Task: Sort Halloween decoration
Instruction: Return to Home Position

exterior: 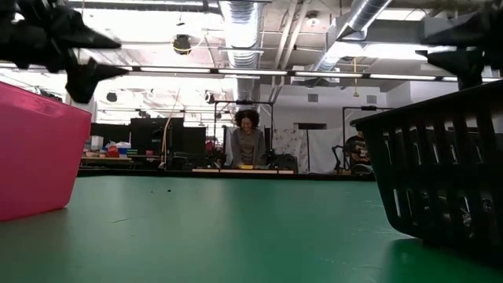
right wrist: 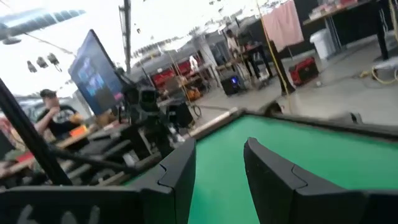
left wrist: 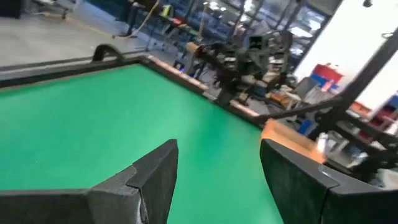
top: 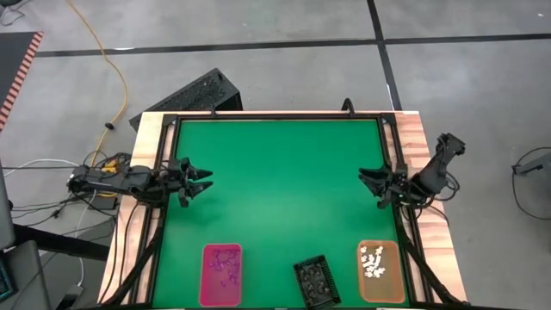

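Observation:
The Halloween decoration lies in trays near the table's front edge. Purple trinkets (top: 225,263) lie in the pink tray (top: 207,288), and white trinkets (top: 374,261) in the orange tray (top: 392,288). Between the two stands a black slatted tray (top: 314,280); what it contains does not show. My left gripper (top: 205,180) hovers open over the mat's left edge, pointing level toward the right. My right gripper (top: 368,186) hovers open at the mat's right edge, pointing left. Nothing is between the fingers of either one (left wrist: 217,180) (right wrist: 219,174).
A black frame (top: 275,115) borders the green mat (top: 275,189). In the low view the pink tray (exterior: 35,153) and black tray (exterior: 440,173) stand close on either side. A person (exterior: 247,141) sits at a bench beyond the far edge.

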Tool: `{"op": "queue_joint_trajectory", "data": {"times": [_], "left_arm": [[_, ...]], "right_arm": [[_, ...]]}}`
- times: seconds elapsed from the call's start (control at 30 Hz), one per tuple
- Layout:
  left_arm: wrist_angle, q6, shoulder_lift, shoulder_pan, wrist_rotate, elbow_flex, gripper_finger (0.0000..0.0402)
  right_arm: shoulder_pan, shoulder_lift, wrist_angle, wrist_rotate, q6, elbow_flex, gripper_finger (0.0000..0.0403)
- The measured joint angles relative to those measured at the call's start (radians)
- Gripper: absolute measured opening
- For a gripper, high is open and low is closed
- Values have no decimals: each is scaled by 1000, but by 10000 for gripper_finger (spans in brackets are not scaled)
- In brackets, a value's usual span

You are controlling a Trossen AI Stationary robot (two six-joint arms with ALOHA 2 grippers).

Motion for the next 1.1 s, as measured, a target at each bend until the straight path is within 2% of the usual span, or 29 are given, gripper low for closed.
{"op": "queue_joint_trajectory", "data": {"times": [0.17,0.3,0.37,0.6,1.1], "left_arm": [[128,-6,5,0,-81,-97,219],[117,36,7,0,-103,-96,219],[119,48,2,0,-97,-96,219],[117,52,3,0,-127,-96,219],[117,65,3,0,-123,-96,219]], "right_arm": [[0,2,-134,-1,161,-15,162],[-1,2,-220,-1,240,-15,162],[-1,2,-246,6,236,-15,162],[-2,2,-327,160,240,-16,162],[18,2,-329,156,176,-17,162]]}}
